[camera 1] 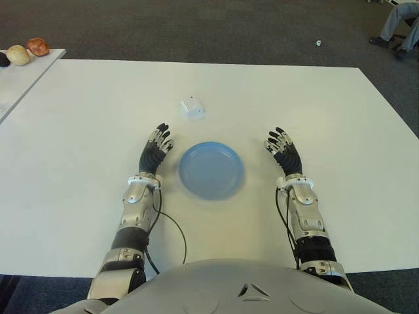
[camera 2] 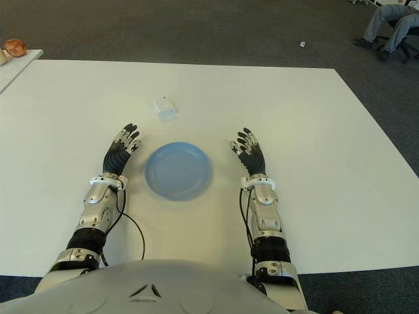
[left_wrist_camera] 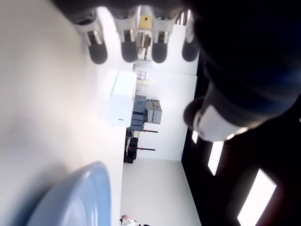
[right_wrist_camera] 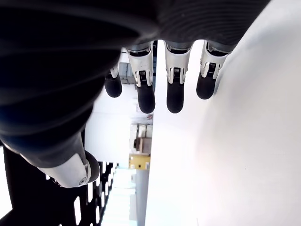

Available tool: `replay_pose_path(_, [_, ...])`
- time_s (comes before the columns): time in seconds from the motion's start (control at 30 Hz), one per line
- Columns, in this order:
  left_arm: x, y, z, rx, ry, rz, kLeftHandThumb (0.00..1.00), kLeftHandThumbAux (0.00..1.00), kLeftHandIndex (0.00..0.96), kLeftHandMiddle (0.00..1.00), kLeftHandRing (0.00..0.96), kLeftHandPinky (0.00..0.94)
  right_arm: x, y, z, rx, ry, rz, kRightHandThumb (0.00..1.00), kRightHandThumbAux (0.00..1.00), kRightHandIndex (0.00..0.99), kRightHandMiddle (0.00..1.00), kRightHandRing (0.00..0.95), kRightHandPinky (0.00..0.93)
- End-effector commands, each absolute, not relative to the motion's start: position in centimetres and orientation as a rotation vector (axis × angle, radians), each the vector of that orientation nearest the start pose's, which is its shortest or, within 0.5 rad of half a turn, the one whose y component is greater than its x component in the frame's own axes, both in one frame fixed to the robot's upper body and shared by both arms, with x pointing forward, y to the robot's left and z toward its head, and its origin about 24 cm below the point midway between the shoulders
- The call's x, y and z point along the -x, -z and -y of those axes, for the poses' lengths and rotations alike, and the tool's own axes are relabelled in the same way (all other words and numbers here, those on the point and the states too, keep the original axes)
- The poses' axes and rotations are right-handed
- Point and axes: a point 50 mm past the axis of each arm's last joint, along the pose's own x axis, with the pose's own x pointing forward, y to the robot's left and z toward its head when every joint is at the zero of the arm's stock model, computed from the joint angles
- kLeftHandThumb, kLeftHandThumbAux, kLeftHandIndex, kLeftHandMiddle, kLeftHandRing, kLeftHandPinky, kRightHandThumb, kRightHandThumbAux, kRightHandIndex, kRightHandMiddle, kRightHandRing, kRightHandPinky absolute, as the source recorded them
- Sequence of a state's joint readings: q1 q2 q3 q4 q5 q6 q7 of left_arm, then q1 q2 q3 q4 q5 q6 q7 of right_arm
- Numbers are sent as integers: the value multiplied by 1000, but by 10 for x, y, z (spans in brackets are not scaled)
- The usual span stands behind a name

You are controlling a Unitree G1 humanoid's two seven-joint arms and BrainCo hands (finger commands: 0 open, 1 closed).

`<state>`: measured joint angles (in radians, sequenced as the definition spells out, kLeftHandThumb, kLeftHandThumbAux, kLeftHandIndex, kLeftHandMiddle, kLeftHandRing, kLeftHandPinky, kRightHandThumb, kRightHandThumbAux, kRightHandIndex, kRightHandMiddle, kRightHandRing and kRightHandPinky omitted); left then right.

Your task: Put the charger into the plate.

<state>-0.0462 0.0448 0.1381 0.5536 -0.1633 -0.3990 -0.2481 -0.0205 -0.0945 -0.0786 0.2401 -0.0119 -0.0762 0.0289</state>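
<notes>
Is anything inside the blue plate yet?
No. The blue plate holds nothing. The white charger lies on the table beyond it, and both the left hand and right hand are open, holding nothing.

You look down from the head at the table [camera 1: 78, 131]; each wrist camera sits close behind its hand's fingers [right_wrist_camera: 174, 89].
</notes>
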Motion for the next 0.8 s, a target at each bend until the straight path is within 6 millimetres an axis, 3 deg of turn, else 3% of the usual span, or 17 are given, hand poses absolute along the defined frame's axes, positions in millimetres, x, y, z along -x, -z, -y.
replay_pose_path(0.03, [-226,43,-181,157,46,-141,0,696,5,12,3,34,-257,-7,187,99,51,-149,0,641,63,164,132,112])
replay_pose_path(0.4, [-227,43,-184,161,45,-138,0,703,12,8,2,35,-260,-12,188,104,51,-150,0,658,52,149,125,108])
replay_pose_path(0.8, [-265,19,-180,99,9,-110,96,795,11,46,42,92,-255,-13,187,100,45,-155,0,700,43,138,123,121])
